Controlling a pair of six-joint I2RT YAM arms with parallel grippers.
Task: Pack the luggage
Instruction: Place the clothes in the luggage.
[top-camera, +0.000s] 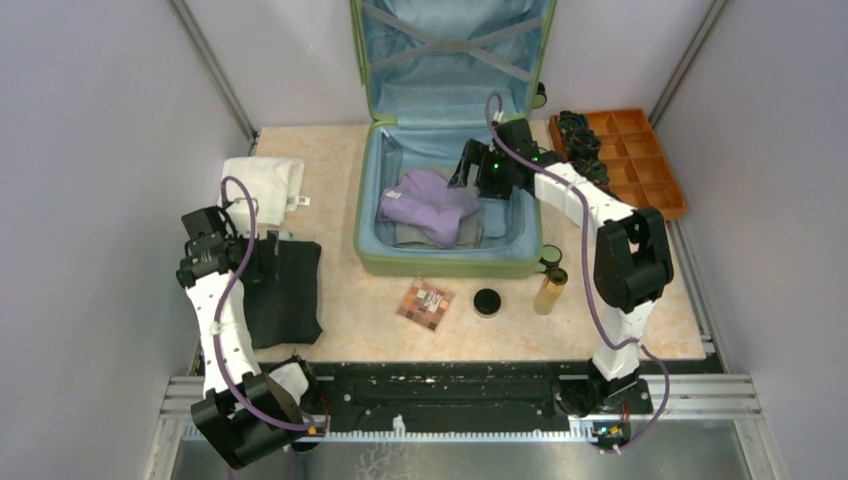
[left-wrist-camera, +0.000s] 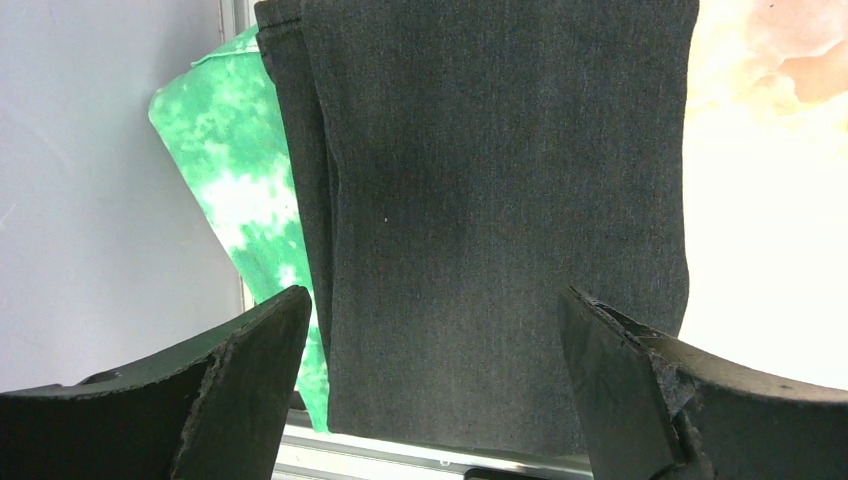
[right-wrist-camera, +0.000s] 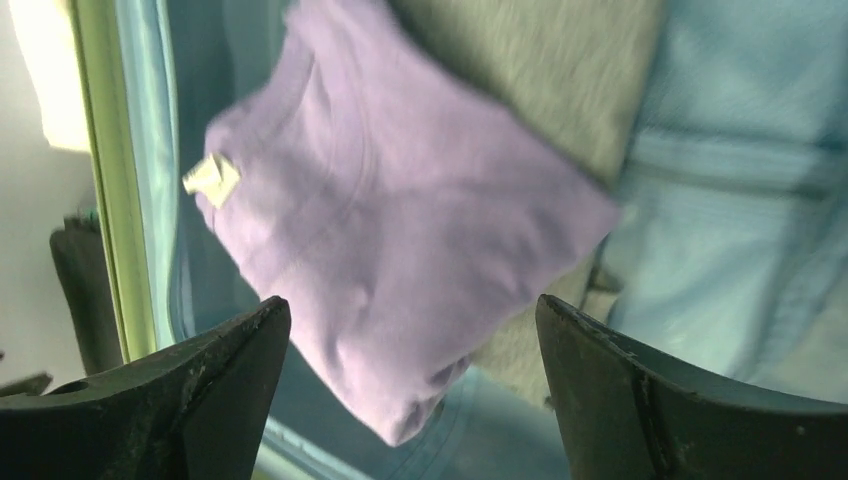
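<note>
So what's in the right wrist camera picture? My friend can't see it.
A folded purple soft garment lies on grey folded cloth inside the light-green hard-shell suitcase with blue lining. The right arm's two black fingers stand wide open in the foreground, holding nothing.

Top view high, looking down, wrist views close above dark cloth (left-wrist-camera: 500, 200) and luggage (right-wrist-camera: 100, 170), both shared overhead

On the beige worktop (top-camera: 335, 175) lie the open luggage (top-camera: 450, 264), a white towel (top-camera: 262, 183), a dark cloth (top-camera: 290, 290), a palette (top-camera: 425, 304), a black tin (top-camera: 487, 301), a gold tube (top-camera: 550, 291) and an orange tray (top-camera: 655, 175).
</note>
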